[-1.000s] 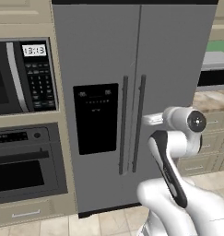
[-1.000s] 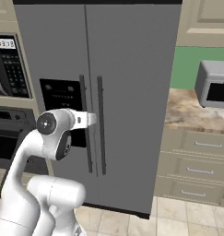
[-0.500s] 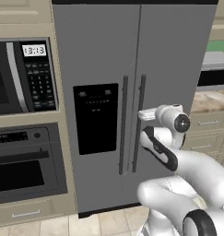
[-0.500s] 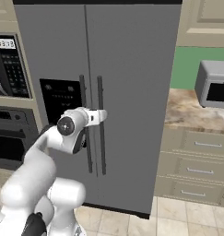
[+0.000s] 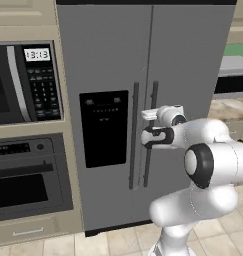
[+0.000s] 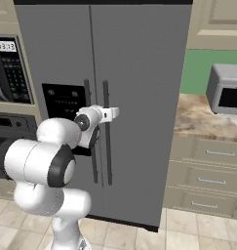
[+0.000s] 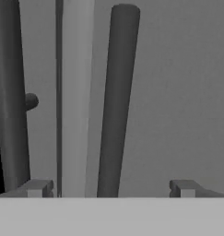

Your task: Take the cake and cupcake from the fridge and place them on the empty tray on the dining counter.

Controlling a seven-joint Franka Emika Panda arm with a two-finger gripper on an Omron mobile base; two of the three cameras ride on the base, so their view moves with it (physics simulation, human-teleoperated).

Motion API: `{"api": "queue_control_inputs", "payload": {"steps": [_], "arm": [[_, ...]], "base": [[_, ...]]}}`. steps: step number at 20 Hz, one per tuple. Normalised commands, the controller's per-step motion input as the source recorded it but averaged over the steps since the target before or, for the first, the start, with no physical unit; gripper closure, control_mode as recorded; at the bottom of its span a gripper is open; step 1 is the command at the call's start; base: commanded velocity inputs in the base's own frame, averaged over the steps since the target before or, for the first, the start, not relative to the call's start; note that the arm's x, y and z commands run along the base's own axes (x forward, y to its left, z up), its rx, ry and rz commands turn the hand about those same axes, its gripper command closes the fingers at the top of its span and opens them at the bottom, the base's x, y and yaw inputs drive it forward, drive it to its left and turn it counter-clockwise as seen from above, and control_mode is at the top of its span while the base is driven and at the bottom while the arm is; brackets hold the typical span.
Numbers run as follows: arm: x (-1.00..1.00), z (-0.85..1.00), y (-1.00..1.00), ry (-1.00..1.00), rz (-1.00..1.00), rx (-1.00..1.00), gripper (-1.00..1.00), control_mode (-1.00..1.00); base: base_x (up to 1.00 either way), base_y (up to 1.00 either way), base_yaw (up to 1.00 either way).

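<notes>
The fridge (image 5: 143,115) fills the scene, both doors shut, so the cake and cupcake cannot be seen. The end effector (image 7: 109,186) is up at the door seam, jaws spread wide and holding nothing. From the hand camera, the right door handle (image 7: 117,101) rises from about 6 o'clock toward 12, a long dark bar standing nearly upright, and it sits between the two fingertips (image 7: 37,188), a touch nearer the 9 o'clock one. The other door's handle (image 7: 9,97) runs parallel out at 9 o'clock, outside the jaws. From the left base camera the end effector (image 5: 144,136) hangs right at the handle pair, at mid-height. My read: the jaws straddle the bar crosswise, so closing looks like the next call.
</notes>
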Motion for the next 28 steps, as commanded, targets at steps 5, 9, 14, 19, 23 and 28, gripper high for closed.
{"api": "queue_control_inputs", "payload": {"steps": [5,9,14,19,23,28], "arm": [[0.93,0.0,-0.21,0.0,0.0,0.0,-1.0,-1.0],[1.0,0.0,-0.25,0.07,0.0,0.02,-1.0,-1.0],[1.0,0.0,-0.18,0.15,0.0,0.03,1.0,-1.0],[0.67,0.02,0.01,0.21,0.0,0.0,1.0,-1.0],[-0.07,0.27,0.01,0.18,-0.08,0.0,1.0,-1.0],[-0.54,0.21,-0.01,0.25,-0.15,0.0,1.0,-1.0]], "base": [[0.0,0.0,0.0],[0.0,0.0,0.0],[0.0,0.0,0.0],[0.0,0.0,0.0],[0.0,0.0,0.0],[0.0,0.0,0.0]]}}
